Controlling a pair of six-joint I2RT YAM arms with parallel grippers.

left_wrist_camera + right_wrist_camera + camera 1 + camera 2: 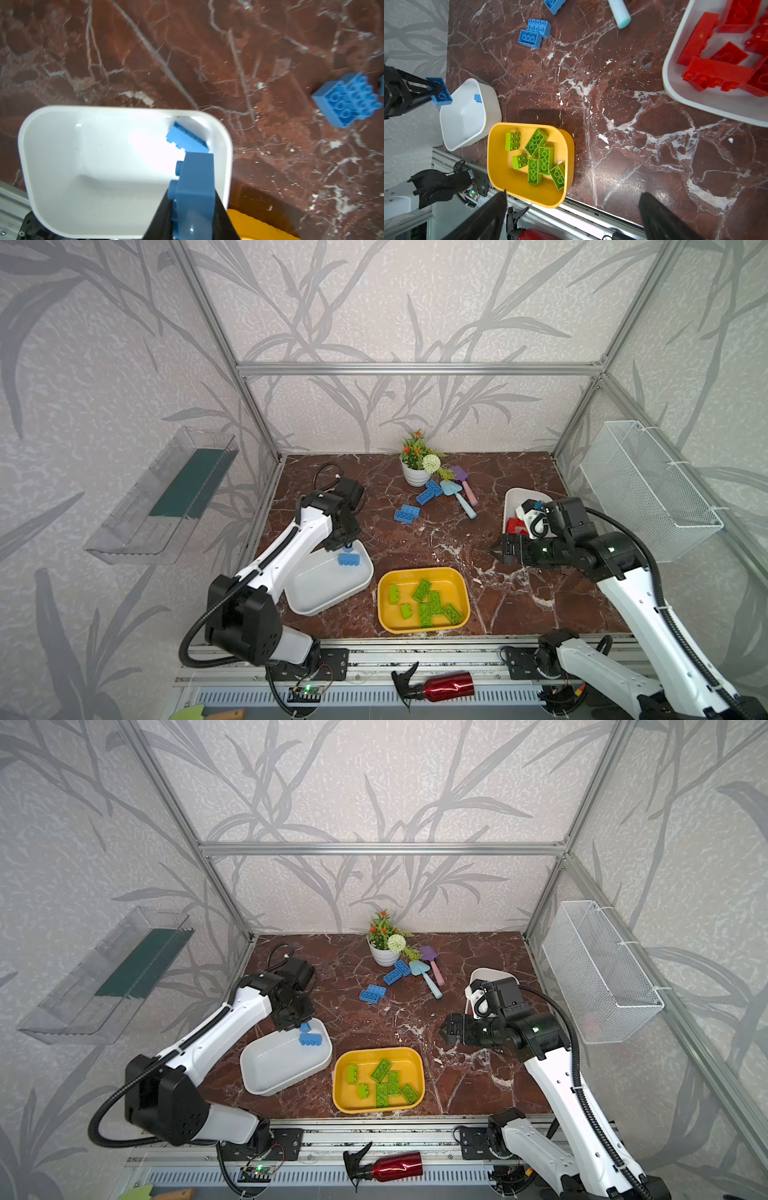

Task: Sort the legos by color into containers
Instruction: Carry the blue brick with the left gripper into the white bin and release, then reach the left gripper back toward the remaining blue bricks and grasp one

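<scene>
Left pincer: clamped shut on a blue brick, which it holds on edge above the white tub just left of the yellow tub.
White tub: holds one second blue brick, which leans in the end nearer the yellow tub.
Yellow tub: sits at the front edge of the desk, with six lime-green bricks lying loose inside, some touching.
Right pincer: jaws spread wide and gripping nothing, it hangs over bare desk behind and to the right of the yellow tub.
Red tub: a white container well apart from the yellow tub, back and to its right, with a heap of red bricks inside.
Loose blue: two pairs lie on the desk beyond the yellow tub, toward the back wall. The nearer pair and the farther pair each have their bricks touching.
Toy shovels: two pastel ones lie side by side on the desk, farther back than the yellow tub.
</scene>
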